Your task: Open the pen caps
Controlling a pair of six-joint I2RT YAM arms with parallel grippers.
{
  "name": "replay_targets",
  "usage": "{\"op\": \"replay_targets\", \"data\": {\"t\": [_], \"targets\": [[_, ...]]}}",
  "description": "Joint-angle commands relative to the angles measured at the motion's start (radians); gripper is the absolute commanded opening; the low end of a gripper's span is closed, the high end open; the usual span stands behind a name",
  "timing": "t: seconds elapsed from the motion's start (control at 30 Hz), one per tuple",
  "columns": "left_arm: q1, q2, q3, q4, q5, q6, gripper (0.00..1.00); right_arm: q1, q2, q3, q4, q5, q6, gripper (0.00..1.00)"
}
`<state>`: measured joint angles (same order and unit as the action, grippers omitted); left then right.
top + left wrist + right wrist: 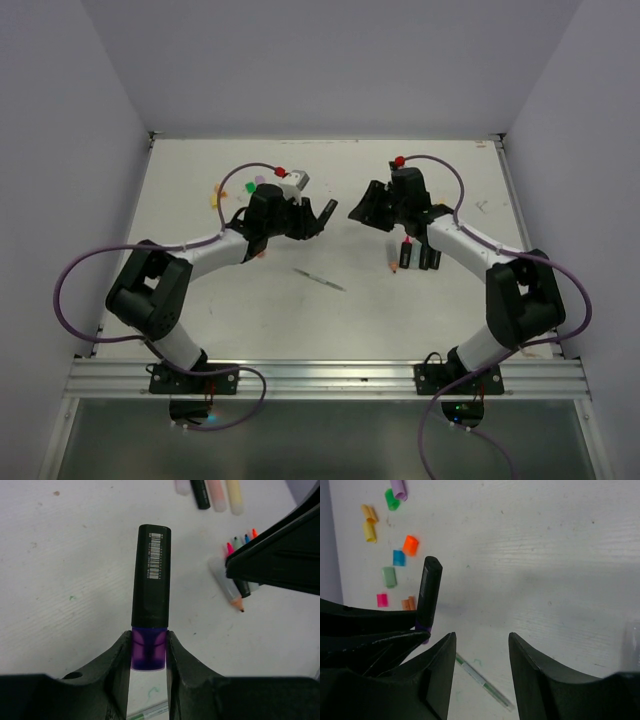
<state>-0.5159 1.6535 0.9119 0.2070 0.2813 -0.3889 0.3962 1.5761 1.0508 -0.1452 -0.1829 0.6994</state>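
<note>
Left gripper (322,214) and right gripper (364,206) are seen from above facing each other over the middle of the table (200,300), near but apart; how their jaws stand cannot be told from this view. Loose caps (248,186) are scattered at the far left, behind the left arm. A cluster of pens (415,255) lies beside the right arm, and a thin stick (320,279) lies on the table between the two arms.

From the left wrist, the left jaws are seen clamped on the purple cap (148,652), one finger on each side. The black barrel (151,575) is joined to that cap and points away from the camera. The right gripper's dark bulk fills the right side, partly covering uncapped pens with coloured tips.

From the right wrist, the right jaws are seen standing apart with nothing between them. The black barrel rises to their left, with only a sliver of purple shown at its base, where it is held by the left gripper. The loose caps lie beyond it at the upper left, and the thin stick lies on the table below the right jaws.
</note>
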Motion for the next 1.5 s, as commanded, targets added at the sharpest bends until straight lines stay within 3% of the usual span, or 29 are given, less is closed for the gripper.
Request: {"op": "replay_targets", "data": {"t": [0.0,0.47,0.67,0.77,0.83,0.87,0.9,0.93,0.97,1.03,1.13,1.3,1.47], "targets": [[-0.016,-0.032,-0.008,0.147,0.113,-0.116,0.0,0.0,-0.044,-0.02,0.185,-0.11,0.08,0.5],[-0.058,-0.05,0.001,0.167,0.14,-0.168,0.0,0.038,-0.015,-0.035,0.271,-0.105,0.121,0.5],[-0.065,-0.061,-0.002,0.187,0.153,-0.186,0.0,0.067,0.03,-0.032,0.314,-0.096,0.144,0.45],[-0.072,-0.067,0.001,0.189,0.153,-0.186,0.0,0.078,0.051,-0.026,0.309,-0.087,0.144,0.38],[-0.073,-0.07,-0.001,0.187,0.153,-0.183,0.0,0.082,0.056,-0.026,0.312,-0.084,0.146,0.08],[-0.075,-0.07,-0.001,0.186,0.153,-0.182,0.0,0.084,0.056,-0.031,0.315,-0.082,0.15,0.0],[-0.075,-0.072,-0.001,0.178,0.153,-0.173,0.0,0.084,0.052,-0.035,0.321,-0.076,0.152,0.0],[-0.073,-0.07,-0.001,0.169,0.153,-0.168,0.03,0.089,0.042,-0.044,0.332,-0.072,0.153,0.0],[-0.075,-0.077,-0.01,0.164,0.147,-0.165,0.13,0.09,0.027,-0.07,0.347,-0.041,0.156,0.0],[-0.075,-0.089,-0.025,0.167,0.138,-0.157,0.44,0.09,-0.008,-0.087,0.354,-0.018,0.158,0.0],[-0.076,-0.096,-0.051,0.167,0.111,-0.148,0.54,0.09,-0.011,-0.078,0.34,-0.033,0.158,0.0],[-0.081,-0.092,-0.056,0.161,0.107,-0.142,0.56,0.092,-0.007,-0.089,0.368,-0.044,0.19,0.0],[-0.081,-0.075,-0.053,0.166,0.104,-0.142,0.51,0.092,-0.007,-0.092,0.384,-0.055,0.212,0.0]]}}
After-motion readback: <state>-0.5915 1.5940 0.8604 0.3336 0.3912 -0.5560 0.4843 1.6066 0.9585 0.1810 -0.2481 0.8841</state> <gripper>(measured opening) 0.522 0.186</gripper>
